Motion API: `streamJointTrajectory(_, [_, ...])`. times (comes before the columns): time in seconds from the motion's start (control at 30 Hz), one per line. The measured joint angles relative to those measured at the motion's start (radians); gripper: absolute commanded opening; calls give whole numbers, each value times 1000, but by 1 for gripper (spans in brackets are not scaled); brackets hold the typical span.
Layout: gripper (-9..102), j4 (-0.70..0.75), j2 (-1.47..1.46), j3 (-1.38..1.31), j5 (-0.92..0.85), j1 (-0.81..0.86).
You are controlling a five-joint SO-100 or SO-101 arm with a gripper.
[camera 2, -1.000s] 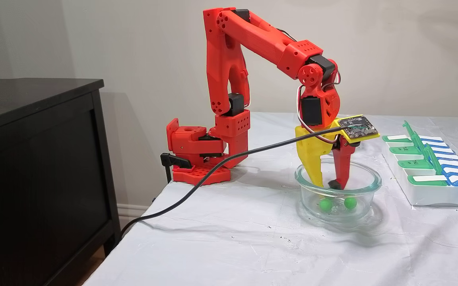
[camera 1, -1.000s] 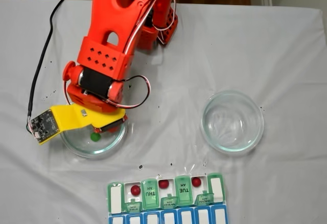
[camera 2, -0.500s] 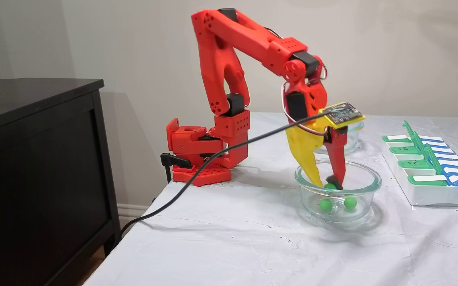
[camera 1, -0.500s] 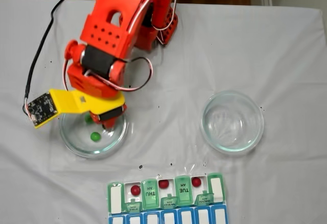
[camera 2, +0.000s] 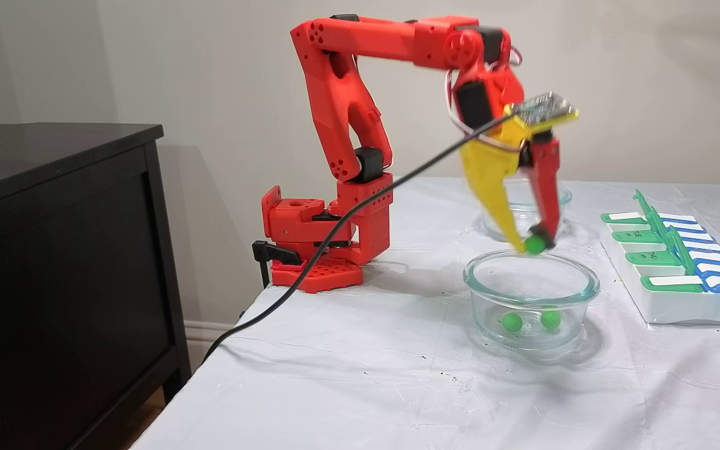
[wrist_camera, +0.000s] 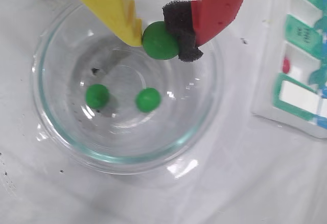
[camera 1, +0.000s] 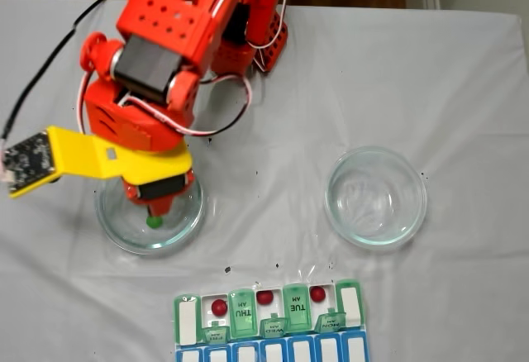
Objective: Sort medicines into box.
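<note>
Green ball (wrist_camera: 159,40) pinched by gripper (wrist_camera: 162,39) above glass dish (wrist_camera: 51,132) holding two more; three red in box (camera 1: 188,322), cut off at picture's bottom edge

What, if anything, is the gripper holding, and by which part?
A green ball, pinched across its sides between the gripper's yellow fingertip and red finger's black foam pad.

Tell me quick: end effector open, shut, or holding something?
End effector: shut on a green ball, pinched between the yellow finger and the red finger's foam pad, above the glass dish.
</note>
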Motion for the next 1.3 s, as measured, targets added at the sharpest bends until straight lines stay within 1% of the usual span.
streamJointTrajectory(0.13, [0, 12, -14, -81, 74, -75])
streamJointTrajectory(0.3, [0, -11, 57, -34, 133, -167])
streamJointTrajectory(0.47, [0, 12, 98, -28, 141, -202])
streamJointTrajectory(0.57, [0, 5, 153, 31, 138, -213])
streamJointTrajectory(0.73, [0, -43, 186, 80, 179, -262])
streamJointTrajectory(0.97, [0, -127, 67, 71, 259, -336])
streamJointTrajectory(1.3, [0, -202, 86, 92, 318, -414])
